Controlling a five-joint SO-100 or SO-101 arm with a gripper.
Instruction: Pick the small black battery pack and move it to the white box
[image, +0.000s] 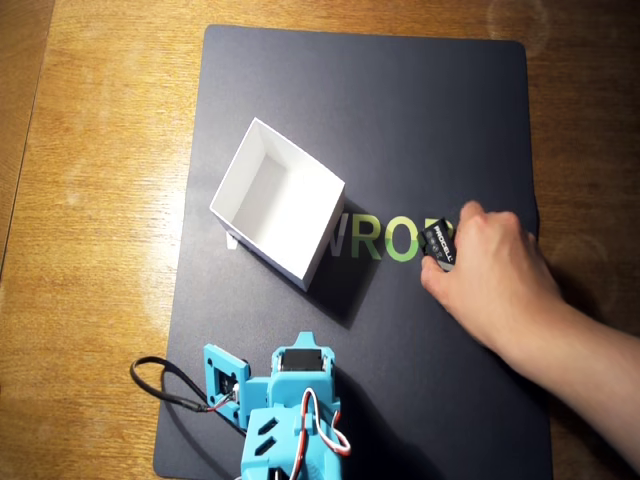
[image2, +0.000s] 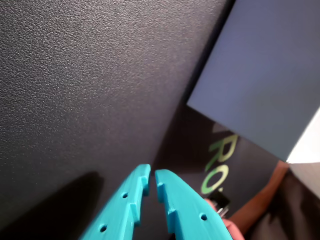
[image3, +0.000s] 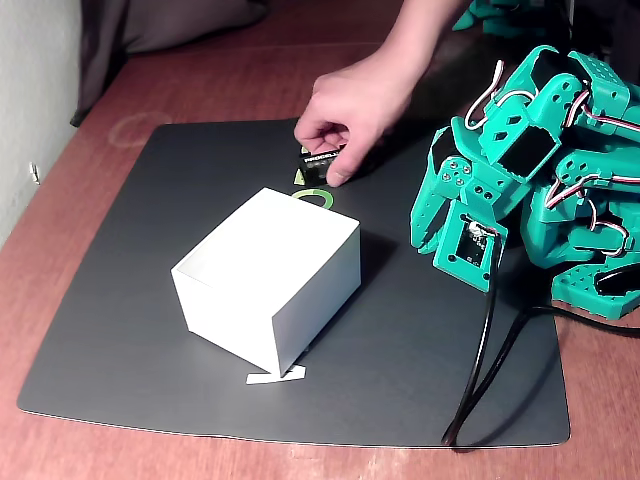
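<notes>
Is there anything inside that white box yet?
In the overhead view the white box looks empty: only bare white floor and walls show. The battery pack is outside it, in a person's hand.

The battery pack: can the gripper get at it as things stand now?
Probably not yet. A person's hand holds the battery pack between its fingers and covers most of it. The gripper is folded back near the mat's edge, its jaws nearly closed, away from the pack.
</notes>
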